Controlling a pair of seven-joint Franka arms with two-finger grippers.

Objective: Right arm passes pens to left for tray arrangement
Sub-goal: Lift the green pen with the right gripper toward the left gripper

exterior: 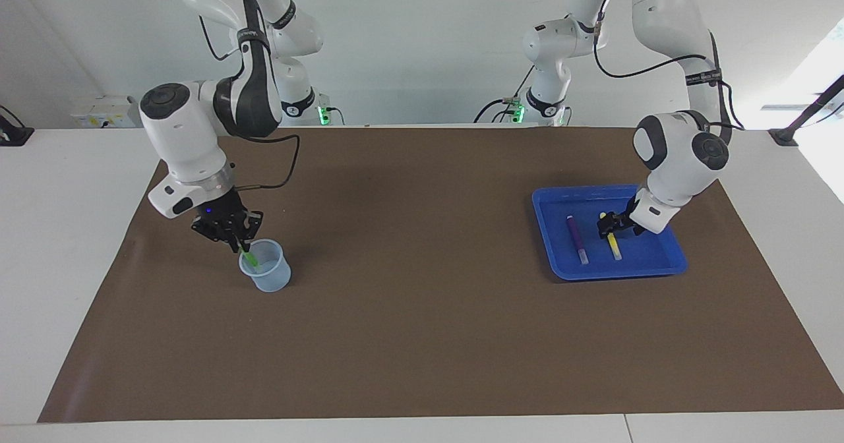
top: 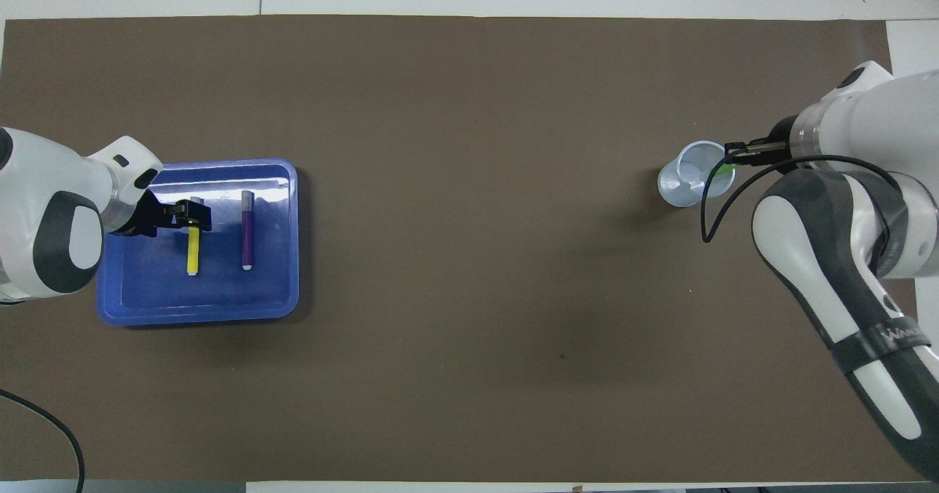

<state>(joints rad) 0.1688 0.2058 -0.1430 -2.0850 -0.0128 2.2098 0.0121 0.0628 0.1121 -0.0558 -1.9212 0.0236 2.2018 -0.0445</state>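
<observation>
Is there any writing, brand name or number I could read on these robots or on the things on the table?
Band on the right arm: white lettering, too blurred to read.
Band on the left arm: faint marks, too small to read.
Blue tray, purple pen, yellow pen, green pen, translucent cup: no writing visible.

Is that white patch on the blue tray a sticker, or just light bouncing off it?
Just glare: in the overhead view the blue tray shows a bright streak along its rim farthest from the robots, and the facing view shows a fainter sheen there. Soft shadows also lie beside the tray and the cup.
</observation>
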